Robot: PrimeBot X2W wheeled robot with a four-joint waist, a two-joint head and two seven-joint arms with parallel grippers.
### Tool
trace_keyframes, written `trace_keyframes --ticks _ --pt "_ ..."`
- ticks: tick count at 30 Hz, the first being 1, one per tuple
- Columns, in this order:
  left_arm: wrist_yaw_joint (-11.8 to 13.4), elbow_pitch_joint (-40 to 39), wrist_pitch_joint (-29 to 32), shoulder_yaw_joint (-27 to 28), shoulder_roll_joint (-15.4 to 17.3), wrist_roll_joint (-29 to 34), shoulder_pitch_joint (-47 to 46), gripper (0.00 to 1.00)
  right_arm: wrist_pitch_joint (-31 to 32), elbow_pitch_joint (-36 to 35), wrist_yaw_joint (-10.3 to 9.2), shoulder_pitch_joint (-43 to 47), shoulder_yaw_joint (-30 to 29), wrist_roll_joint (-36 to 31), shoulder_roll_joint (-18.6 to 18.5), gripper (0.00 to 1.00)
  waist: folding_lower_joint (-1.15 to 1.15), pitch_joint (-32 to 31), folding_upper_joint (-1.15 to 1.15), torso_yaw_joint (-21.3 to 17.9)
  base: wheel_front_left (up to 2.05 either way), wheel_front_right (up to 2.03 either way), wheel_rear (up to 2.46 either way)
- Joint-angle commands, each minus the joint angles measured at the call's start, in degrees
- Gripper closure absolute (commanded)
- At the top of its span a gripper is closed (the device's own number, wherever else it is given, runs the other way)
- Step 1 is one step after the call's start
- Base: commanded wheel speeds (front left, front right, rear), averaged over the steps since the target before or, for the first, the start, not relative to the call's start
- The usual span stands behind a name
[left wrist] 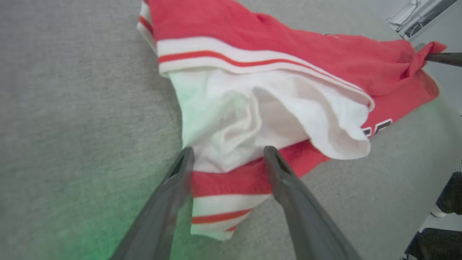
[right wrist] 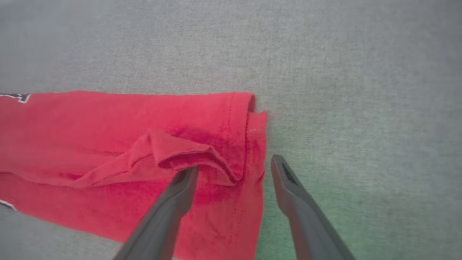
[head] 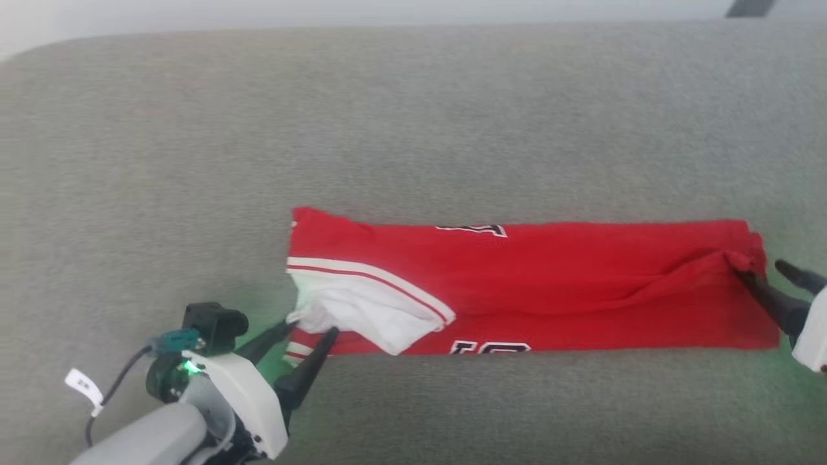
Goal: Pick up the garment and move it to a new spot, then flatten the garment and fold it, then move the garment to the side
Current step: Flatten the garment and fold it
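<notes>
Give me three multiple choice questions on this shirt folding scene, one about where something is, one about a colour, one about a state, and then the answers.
1. In the head view, which part of the garment is the right hand at?
A. its left end
B. its right end
C. its middle

2. What colour is the surface under the garment?
A. grey
B. blue
C. brown

3. How is the left hand set?
A. shut on nothing
B. raised well clear of the cloth
C. open, fingers either side of the striped trim

Answers:
1 B, it sits at the garment's right edge.
2 A, grey fabric lies all round the red cloth.
3 C, a wide gap with cloth in it shows in the left wrist view.
</notes>
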Motion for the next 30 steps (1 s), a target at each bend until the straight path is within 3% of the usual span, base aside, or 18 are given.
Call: trace_keyframes --ticks 1,4,9,19,23,30 --pt "0.58 -0.10 -0.32 1.14 -0.73 0.28 2.14 0.00 0.98 0.43 -0.07 1.47 -1.36 2.12 1.09 0.00 0.00 -1.50 0.00 1.99 0.00 0.00 0.00" --pt "0.84 -1.15 -0.35 5.24 -1.88 2.04 4.17 0.00 2.46 2.07 -0.08 3.04 -3.64 3.82 0.99 0.00 0.00 -2.21 0.00 3.91 0.00 0.00 0.00" --pt "1.42 -3.03 -0.38 16.97 -5.37 8.98 10.59 0.00 4.83 7.17 -0.06 4.53 -6.84 5.06 1.86 0.00 0.00 -3.31 0.00 7.20 0.00 0.00 0.00" --pt "1.59 -5.78 -0.40 38.31 -16.04 30.97 22.62 0.00 11.50 13.43 -0.06 5.28 -7.52 4.94 4.52 0.00 0.00 -5.32 0.00 10.24 0.00 0.00 0.00" --pt "-0.39 -6.77 -0.40 46.03 -20.68 37.67 25.78 0.00 13.59 14.16 -0.06 5.73 -7.42 4.33 5.01 0.00 0.00 -5.83 0.00 10.76 0.00 0.00 0.00" --pt "-3.61 -8.57 -0.41 54.99 -25.76 47.72 28.75 0.00 16.49 15.75 -0.06 5.20 -7.14 2.57 6.13 0.00 0.00 -6.21 0.00 10.83 0.00 0.00 0.00"
